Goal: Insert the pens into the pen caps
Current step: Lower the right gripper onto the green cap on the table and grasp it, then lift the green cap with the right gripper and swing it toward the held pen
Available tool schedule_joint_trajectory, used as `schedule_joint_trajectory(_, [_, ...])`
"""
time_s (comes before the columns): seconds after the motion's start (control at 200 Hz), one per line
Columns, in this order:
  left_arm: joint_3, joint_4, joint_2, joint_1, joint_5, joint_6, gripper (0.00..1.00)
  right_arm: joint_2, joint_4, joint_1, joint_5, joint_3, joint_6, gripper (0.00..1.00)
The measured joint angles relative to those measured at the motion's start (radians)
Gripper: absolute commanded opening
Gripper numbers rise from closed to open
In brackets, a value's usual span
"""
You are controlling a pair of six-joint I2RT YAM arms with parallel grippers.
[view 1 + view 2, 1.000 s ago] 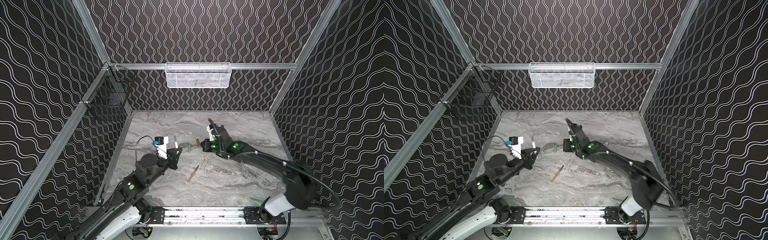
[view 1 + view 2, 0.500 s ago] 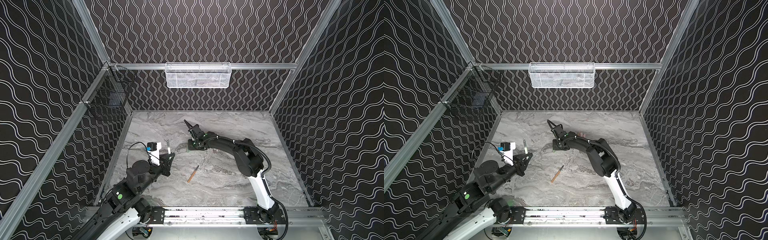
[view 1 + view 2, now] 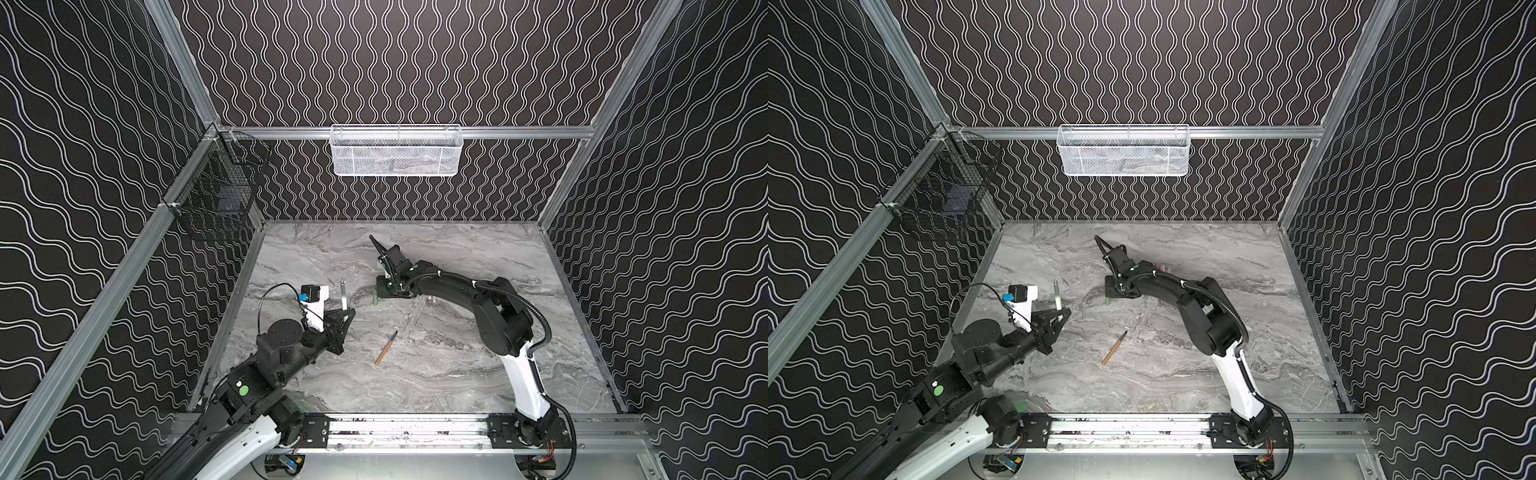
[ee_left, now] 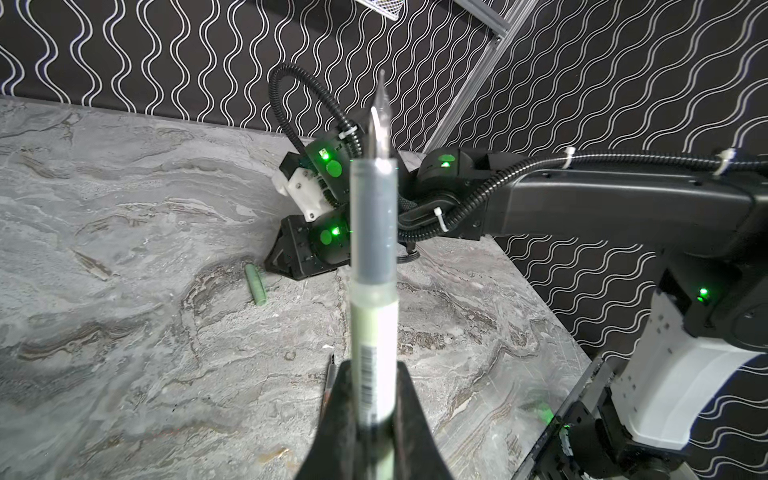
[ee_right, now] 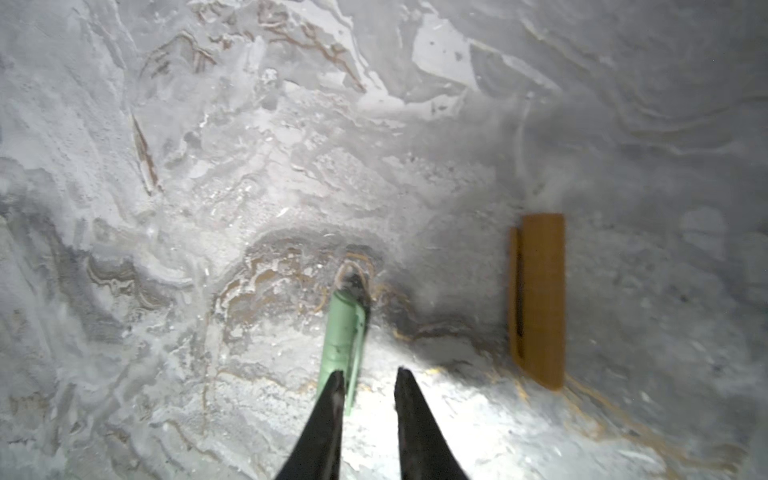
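While the left tool (image 4: 372,368) clamps a slim pale green pen (image 4: 372,232) by its barcoded barrel, smoky grip and needle tip beyond the fingers, the right tool (image 5: 370,372) stands narrowly parted, low over the marbled surface (image 5: 166,166), one fingertip over the end of a stubby matte green cap (image 5: 343,332), a boxy tan-orange cap (image 5: 540,299) off to its other side.

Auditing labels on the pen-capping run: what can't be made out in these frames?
- Pink object, in a top view: mostly behind the right arm, too small; pen or cap unclear.
- Green cap, right wrist view: blurred; a finger of the right pincer overlaps its end, contact unclear.
- Thin dark object, left wrist view: mostly hidden by the left pincer.
- Green pen, left wrist view: rear end hidden by that pincer, cut off by the bottom edge.
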Motion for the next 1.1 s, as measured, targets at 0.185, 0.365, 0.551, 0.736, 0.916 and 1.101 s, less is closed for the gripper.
schedule_joint_trajectory(0.185, [0.003,0.0,0.004,0.0,0.002,0.0,0.0,0.057,-0.003,0.0,-0.023,0.051,0.0,0.28])
schedule_joint_trajectory(0.365, [0.006,0.0,0.005,0.0,0.013,0.001,0.0,0.082,-0.008,0.001,-0.026,0.074,-0.001,0.27])
schedule_joint_trajectory(0.551, [0.006,0.0,0.014,0.0,0.019,0.003,0.0,0.109,-0.011,0.001,-0.022,0.105,-0.019,0.25])
schedule_joint_trajectory(0.736, [0.006,0.0,0.017,0.0,0.02,0.004,0.0,0.116,-0.011,0.001,-0.018,0.113,-0.02,0.18])
schedule_joint_trajectory(0.916, [0.006,0.0,0.017,0.0,0.019,0.004,0.0,0.115,-0.009,0.006,-0.016,0.11,-0.02,0.14])
schedule_joint_trajectory(1.101, [0.008,0.0,0.022,0.0,0.019,0.005,0.0,0.105,-0.011,0.013,-0.01,0.101,-0.024,0.13])
